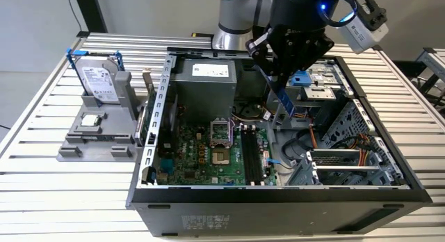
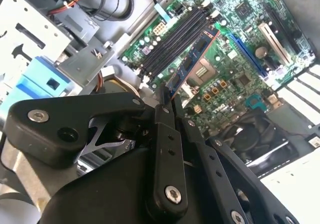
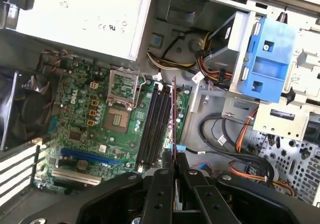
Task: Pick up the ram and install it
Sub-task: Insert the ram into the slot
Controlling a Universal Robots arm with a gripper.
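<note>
Gripper: the gripper (image 1: 273,70) hangs over the open computer case (image 1: 278,200), its fingers pressed onto the ram, pinching it around its middle.
Ram: the ram (image 1: 280,98) – a thin, long stick with dark chips – points down and away from the gripper, tilted, with one end lower than the other.
Ram and gripper, wrist views: in the second wrist view the ram (image 2: 192,59) sticks straight out from between the fingertips of the gripper (image 2: 167,101); in the first wrist view it (image 3: 173,114) shows edge-on, a thin line leaving the gripper (image 3: 174,171).
Ram and slots: it is in the air above the motherboard (image 1: 201,153), lying along the same direction as the black slots (image 3: 155,129) and close beside them – not seated in any.
Slots: all look bare in the exterior view (image 1: 251,156).
Off to the side: a hard drive (image 1: 97,83) stands in a grey holder (image 1: 97,143) on the tabletop (image 1: 41,190), at the exterior view's left, well apart from the gripper.
</note>
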